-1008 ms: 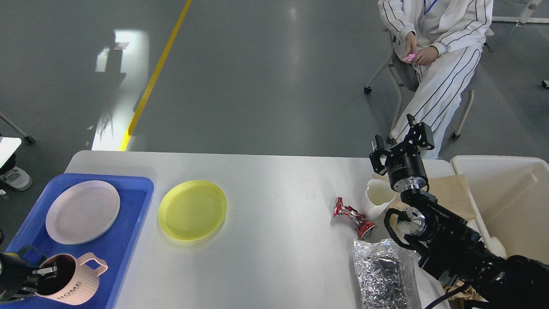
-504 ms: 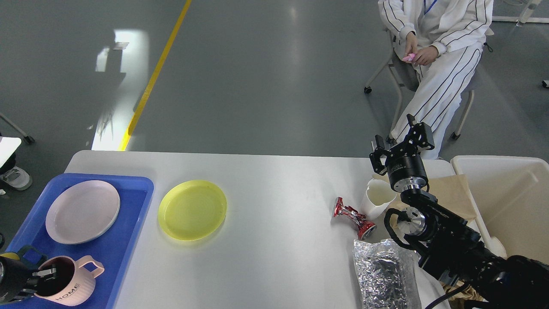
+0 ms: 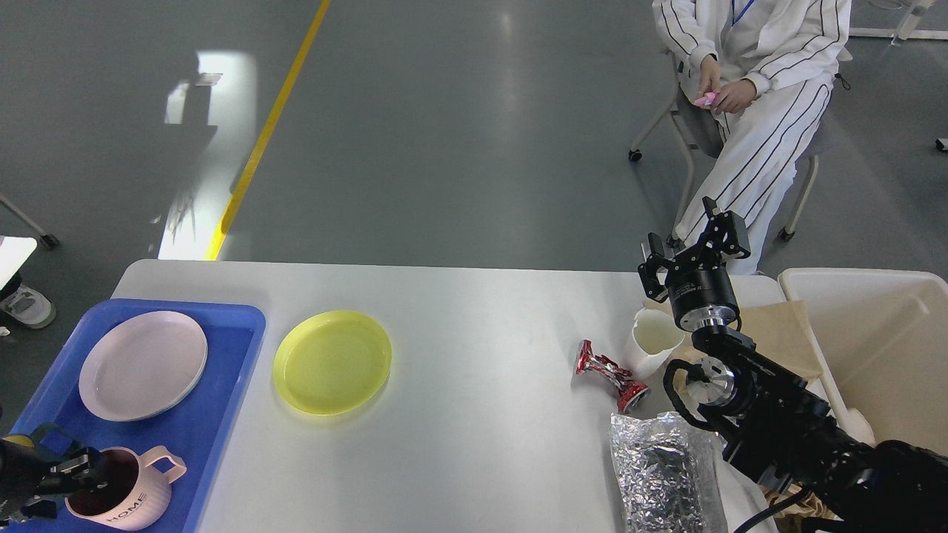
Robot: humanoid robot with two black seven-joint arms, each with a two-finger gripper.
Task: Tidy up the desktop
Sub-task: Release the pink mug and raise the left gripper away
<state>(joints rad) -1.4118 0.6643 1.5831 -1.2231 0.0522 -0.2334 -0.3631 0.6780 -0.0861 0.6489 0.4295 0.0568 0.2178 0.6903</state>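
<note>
The white desktop [image 3: 481,311] fills the lower half of the head view. At its left, a blue tray [image 3: 222,414] holds a pale pink plate [image 3: 142,364] and a pink mug [image 3: 122,492] marked HOME, standing upright. My left gripper [image 3: 63,485] sits at the mug's left rim, one finger inside the mug, shut on its wall. A yellow plate [image 3: 332,361] lies just right of the tray. My right gripper [image 3: 692,248] is raised over the table's far right edge, open and empty.
A crushed red can [image 3: 611,374], a white paper cup [image 3: 652,342], a foil bag [image 3: 663,474] and brown paper [image 3: 778,333] lie around my right arm. A cream bin [image 3: 874,340] stands at the right. A seated person [image 3: 755,89] is beyond the table.
The mug has stayed upright in about the same spot in the tray, with my left gripper still at its rim. The right arm has not moved.
</note>
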